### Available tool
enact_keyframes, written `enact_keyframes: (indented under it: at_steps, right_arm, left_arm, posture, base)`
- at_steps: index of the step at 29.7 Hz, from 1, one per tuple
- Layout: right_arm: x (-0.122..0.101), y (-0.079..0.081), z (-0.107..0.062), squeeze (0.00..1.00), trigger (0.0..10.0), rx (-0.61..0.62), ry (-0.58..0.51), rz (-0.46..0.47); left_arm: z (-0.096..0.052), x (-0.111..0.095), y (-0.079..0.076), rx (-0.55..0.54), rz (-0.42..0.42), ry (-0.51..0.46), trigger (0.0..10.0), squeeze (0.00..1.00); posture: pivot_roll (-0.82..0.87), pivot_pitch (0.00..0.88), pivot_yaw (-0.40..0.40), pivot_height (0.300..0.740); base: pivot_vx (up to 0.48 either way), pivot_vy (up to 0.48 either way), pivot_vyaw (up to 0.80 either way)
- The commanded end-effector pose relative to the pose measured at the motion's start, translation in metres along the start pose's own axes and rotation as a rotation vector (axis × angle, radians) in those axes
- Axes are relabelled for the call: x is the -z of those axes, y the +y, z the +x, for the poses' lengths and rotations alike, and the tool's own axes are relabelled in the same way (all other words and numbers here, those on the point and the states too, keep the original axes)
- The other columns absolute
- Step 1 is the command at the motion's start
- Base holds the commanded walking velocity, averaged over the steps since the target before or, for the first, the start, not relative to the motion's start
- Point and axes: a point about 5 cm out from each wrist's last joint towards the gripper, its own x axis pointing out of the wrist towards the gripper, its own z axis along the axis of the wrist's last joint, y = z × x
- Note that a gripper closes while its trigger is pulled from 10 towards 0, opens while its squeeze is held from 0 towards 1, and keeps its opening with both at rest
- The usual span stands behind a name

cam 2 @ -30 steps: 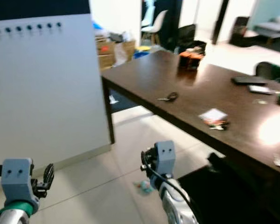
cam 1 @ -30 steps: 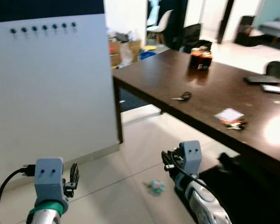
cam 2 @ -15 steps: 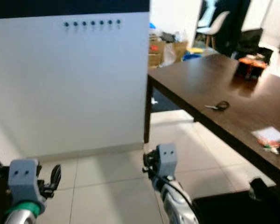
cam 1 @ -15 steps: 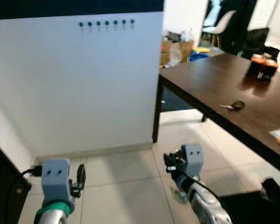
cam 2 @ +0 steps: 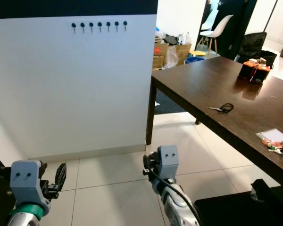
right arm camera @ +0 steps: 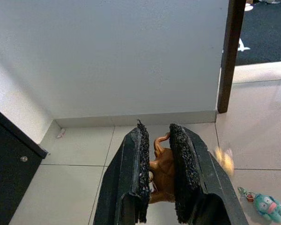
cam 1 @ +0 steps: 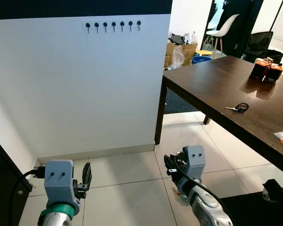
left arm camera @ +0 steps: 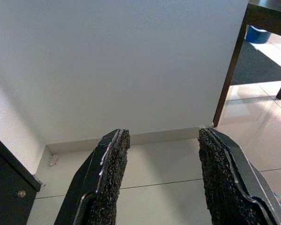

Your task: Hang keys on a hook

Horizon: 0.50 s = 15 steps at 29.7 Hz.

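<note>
At twelve o'clock, high on the white wall: row of hooks (cam 1: 112, 24). Right gripper (right arm camera: 158, 154) clamped brown keys (right arm camera: 163, 173); left gripper (left arm camera: 161, 178) gaped empty.

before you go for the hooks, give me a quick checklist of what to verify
1. Something gripped: ok, the right gripper is shut on an orange-brown keychain.
2. Actual keys on it: cannot tell, hidden between the fingers.
3. Hooks located: ok, a row of hooks sits high on the white wall.
4. Hooks free: ok, nothing hangs on them.
5. Left gripper out of the way: ok, open, empty and low.
6. Within reach of the hooks: not ok, they sit far above both grippers.
</note>
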Motion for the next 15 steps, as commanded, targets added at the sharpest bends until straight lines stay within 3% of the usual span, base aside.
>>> enact_keyframes:
  at_steps: [1,15]
  right_arm:
    - [0.0021,0.0011,-0.0025,0.00,10.0,-0.003,0.006,0.013]
    - [0.0032,0.0004,-0.0049,0.00,10.0,0.003,0.009,0.014]
  left_arm:
    - [-0.0026,0.0011,0.0042,-0.009,0.002,0.000,10.0,0.00]
    - [-0.0039,-0.0002,0.0016,0.010,-0.017,-0.012,10.0,0.00]
  posture:
    - [-0.12,0.058,0.093,0.740]
    - [-0.12,0.064,0.098,0.740]
  base:
    - [0.281,0.000,0.00]
    - [0.328,0.000,0.00]
